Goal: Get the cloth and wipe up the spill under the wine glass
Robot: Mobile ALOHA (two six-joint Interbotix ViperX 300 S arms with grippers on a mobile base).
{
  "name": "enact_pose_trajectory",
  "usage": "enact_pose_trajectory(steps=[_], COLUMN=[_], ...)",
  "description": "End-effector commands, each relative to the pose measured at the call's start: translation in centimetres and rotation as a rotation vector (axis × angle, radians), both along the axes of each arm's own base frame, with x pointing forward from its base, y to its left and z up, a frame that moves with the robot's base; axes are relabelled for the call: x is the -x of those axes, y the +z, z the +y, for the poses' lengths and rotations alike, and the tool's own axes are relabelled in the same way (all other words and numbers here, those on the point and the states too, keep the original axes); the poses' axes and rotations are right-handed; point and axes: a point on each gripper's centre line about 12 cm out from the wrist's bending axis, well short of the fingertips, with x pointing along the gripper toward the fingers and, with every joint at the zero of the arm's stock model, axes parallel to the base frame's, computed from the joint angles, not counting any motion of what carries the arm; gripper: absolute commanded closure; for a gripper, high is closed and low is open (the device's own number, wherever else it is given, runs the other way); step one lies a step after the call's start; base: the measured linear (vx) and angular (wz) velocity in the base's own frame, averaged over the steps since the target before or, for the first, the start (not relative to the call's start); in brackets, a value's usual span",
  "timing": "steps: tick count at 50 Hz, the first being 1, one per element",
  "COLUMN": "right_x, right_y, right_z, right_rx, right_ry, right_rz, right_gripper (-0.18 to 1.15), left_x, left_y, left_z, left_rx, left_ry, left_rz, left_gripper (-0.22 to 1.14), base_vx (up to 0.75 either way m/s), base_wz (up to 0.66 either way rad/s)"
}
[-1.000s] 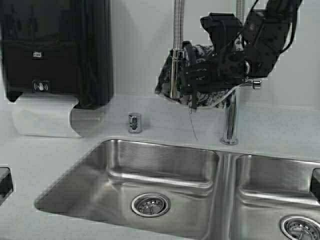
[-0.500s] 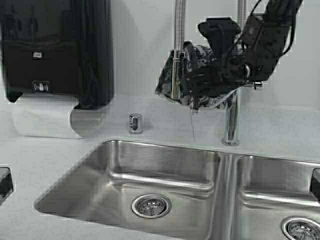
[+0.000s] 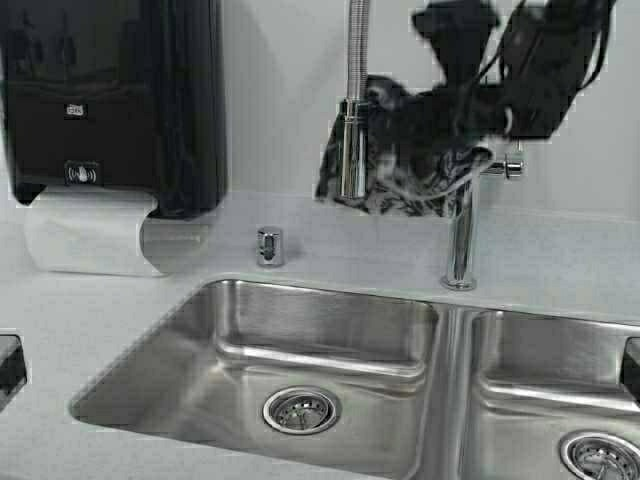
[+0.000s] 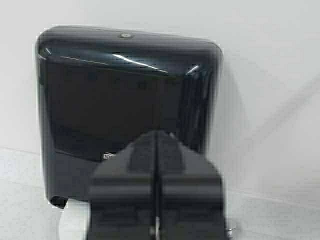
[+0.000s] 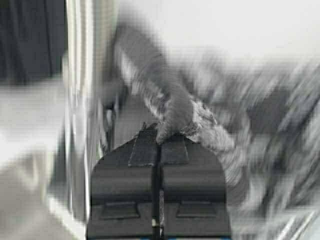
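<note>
The black and white floral cloth (image 3: 400, 185) hangs bunched behind the tall chrome faucet (image 3: 462, 230), above the back of the counter. My right gripper (image 3: 400, 125) is shut on the cloth and holds it up there. In the right wrist view the jaws (image 5: 160, 139) pinch a fold of the cloth (image 5: 200, 120). My left gripper (image 4: 156, 137) is shut and empty, pointing at the black paper towel dispenser (image 4: 125, 95); it does not show in the high view. The wine glass and the spill are out of view.
A double steel sink (image 3: 300, 350) fills the foreground. The dispenser (image 3: 110, 100), with white paper (image 3: 85, 235) hanging from it, stands at the back left. A small chrome fitting (image 3: 270, 245) and a hanging spray hose (image 3: 355, 110) stand on the back counter.
My right arm has risen a little with the cloth and is moving fast; the cloth's lower edge is at about the same height as before, and its loose thread no longer shows. The left arm has not moved.
</note>
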Motion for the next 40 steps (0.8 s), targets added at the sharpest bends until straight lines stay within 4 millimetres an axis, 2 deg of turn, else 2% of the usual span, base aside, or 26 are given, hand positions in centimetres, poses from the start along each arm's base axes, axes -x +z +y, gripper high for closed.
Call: enact_pose_trajectory(steps=[1, 20, 28, 40], right_x=[0.3, 2.3, 3.6, 6.0], right_y=[6.3, 20.6, 24.7, 29.9], right_z=[0.0, -0.8, 0.0, 2.1], right_rx=[-0.072, -0.228, -0.275, -0.32], right_ry=[-0.001, 0.009, 0.044, 0.125], right_rz=[-0.156, -0.505, -0.593, -0.616], right_gripper=[0.9, 0.9, 0.9, 0.9], left_x=[-0.1, -0.1, -0.1, -0.1], left_y=[0.2, 0.0, -0.1, -0.1], left_z=[0.0, 0.0, 0.0, 0.0], left_rx=[-0.003, -0.003, -0.005, -0.005], left_ry=[0.001, 0.001, 0.001, 0.001], left_rz=[-0.005, 0.001, 0.003, 0.003], left_gripper=[0.89, 0.89, 0.89, 0.89], base_vx=[-0.04, -0.07, -0.14, -0.17], base_wz=[-0.01, -0.01, -0.05, -0.03])
